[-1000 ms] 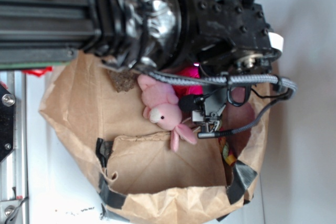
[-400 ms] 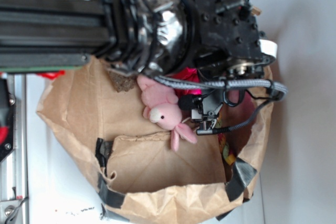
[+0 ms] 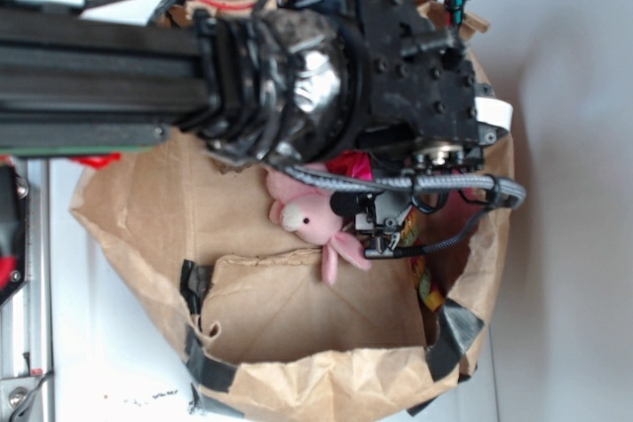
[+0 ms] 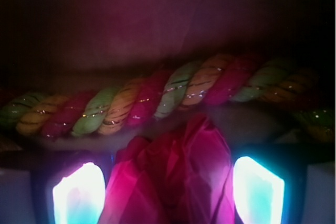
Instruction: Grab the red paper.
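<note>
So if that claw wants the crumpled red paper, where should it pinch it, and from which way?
Best at the raised crumpled ridge of the red paper, which already sits between the two glowing fingers in the wrist view. Closing from both sides there should catch soft folds, keeping short of the twisted rope lying just beyond. The gripper comes from above, inside the paper bag.

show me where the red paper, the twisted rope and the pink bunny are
red paper (image 4: 173, 182): wrist view, crumpled middle between the glowing fingers.
twisted rope (image 4: 157, 98): wrist view, middle of its length.
pink bunny (image 3: 312, 214): exterior view, its face.
</note>
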{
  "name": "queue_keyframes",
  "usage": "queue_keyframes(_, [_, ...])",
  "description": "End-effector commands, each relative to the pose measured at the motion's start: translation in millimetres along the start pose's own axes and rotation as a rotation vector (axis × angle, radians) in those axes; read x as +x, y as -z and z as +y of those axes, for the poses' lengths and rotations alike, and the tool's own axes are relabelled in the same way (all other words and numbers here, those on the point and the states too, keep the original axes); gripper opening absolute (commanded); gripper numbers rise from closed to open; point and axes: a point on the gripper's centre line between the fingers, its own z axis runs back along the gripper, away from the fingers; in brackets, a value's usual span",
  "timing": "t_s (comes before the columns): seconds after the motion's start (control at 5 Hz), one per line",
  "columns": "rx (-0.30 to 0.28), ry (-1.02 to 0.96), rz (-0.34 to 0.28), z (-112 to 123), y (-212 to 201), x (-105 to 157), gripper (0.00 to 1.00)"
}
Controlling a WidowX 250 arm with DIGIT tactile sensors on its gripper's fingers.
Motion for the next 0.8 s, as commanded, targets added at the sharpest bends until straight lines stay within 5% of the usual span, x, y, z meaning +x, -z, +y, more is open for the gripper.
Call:
queue_keyframes(0.0, [-0.009,0.001,-0.035,-2.4,-8.6,2.3,0.0])
queue_keyframes(0.6, [-0.05,0.033,-0.061,-1.2,-15.5,0.3,0.0])
